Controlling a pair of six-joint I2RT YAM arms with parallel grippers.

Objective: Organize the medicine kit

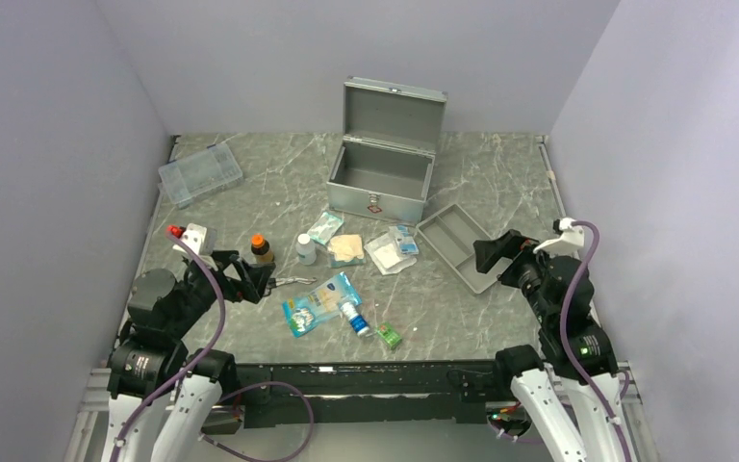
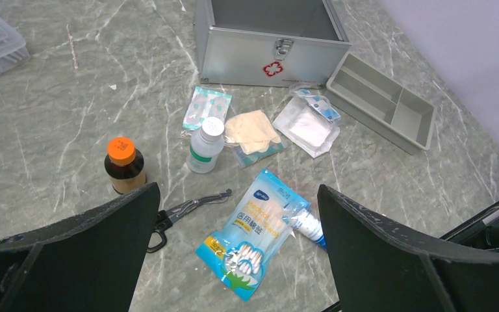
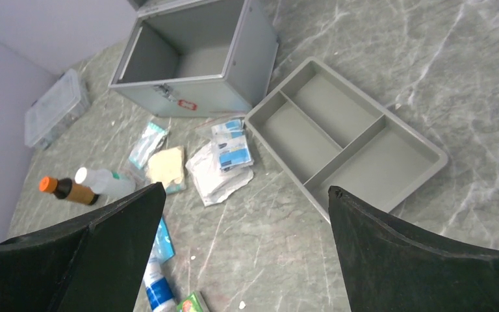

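Containers: I count three. One medicine kit (image 1: 382, 183) with its lid standing open, one grey divided tray (image 1: 457, 245) of three compartments, and one clear plastic box (image 1: 199, 173) at the upper left of the top view.
Bottles: two, near each other. One is a brown bottle (image 2: 125, 167) with an orange cap and one is a white bottle (image 2: 205, 145).
Loose items: one pair of scissors (image 2: 188, 209), one blue swab pack (image 2: 253, 233), one tube (image 2: 307, 225), one small green packet (image 1: 390, 335), and four flat packets (image 1: 346, 249) clustered in front of the kit.
Left gripper (image 2: 237, 192): I see the fingers spread wide with nothing in them. The scissors' handle lies just beside one finger.
Kit from left fingers: top centre of the left wrist view, well apart, with the bottles and packets between.
Right gripper (image 3: 247, 190): spread wide and holding nothing.
Kit from right fingers: upper left of the right wrist view, well apart, with the tray just beside it.
Surface: a grey-green marbled tabletop (image 1: 250, 192).
Room: pale lilac walls (image 1: 58, 144) on three sides.
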